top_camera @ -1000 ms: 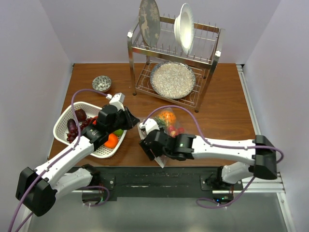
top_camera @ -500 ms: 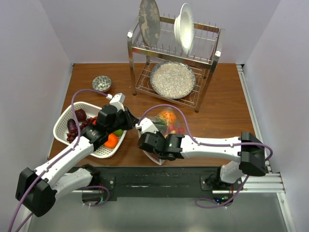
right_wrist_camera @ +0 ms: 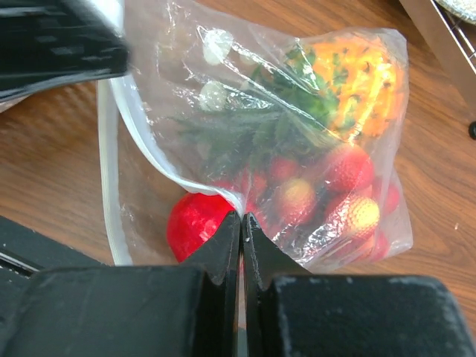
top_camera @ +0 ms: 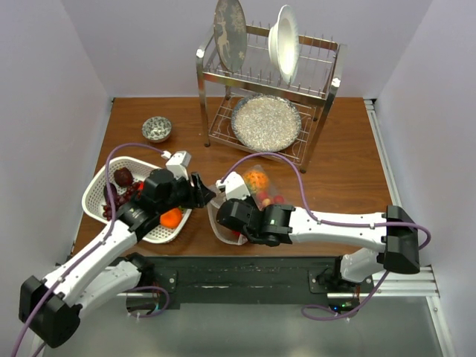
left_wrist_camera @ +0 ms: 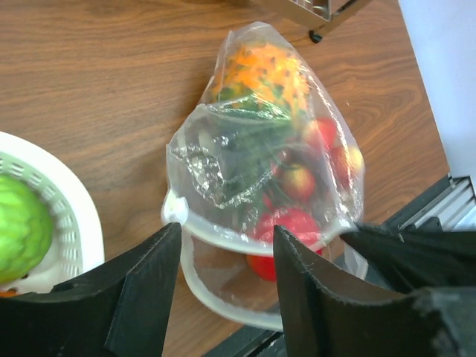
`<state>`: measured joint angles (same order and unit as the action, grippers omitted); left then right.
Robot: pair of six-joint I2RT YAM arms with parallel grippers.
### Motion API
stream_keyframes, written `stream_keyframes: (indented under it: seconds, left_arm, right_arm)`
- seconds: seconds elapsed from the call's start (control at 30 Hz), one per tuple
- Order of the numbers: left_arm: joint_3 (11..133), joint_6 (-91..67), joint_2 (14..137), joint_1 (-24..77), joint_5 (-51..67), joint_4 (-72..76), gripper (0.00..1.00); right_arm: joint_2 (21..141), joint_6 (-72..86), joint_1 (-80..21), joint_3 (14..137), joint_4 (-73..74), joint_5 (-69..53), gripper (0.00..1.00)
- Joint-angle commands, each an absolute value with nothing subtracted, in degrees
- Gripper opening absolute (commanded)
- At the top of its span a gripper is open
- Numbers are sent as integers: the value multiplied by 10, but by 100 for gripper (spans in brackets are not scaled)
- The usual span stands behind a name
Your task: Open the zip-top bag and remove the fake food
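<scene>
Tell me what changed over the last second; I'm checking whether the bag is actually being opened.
The right hand, shut on the zip-top bag at its rim, drew slightly left, and the bag's mouth now gapes wider. The left hand, open, eased a little nearer that mouth. The left hand has let go of the bag's edge. The fake food is still inside; the white basket and dish rack stayed put.

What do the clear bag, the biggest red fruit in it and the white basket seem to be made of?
The zip-top bag: thin clear plastic film, glossy, judging by its crinkles and highlights. The red fruit: probably hard plastic, smooth with a shine. The basket: white plastic, rather matte, with moulded slots.
</scene>
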<state>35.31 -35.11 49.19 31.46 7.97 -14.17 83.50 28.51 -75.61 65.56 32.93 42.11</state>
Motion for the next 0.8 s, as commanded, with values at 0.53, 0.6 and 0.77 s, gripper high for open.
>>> stream_keyframes:
  seconds: [0.53,0.6,0.77]
  left_arm:
    - [208,-486,511,580,-42,74,57]
    - [197,-493,526,581,-47,133,60]
    - [203,-485,603,586,-53,162,69]
  right_arm:
    - [730,368,-677,526,211,287,0]
    - [719,380,-677,506,210,285,0]
    - [712,405,-677,465,197,276,0]
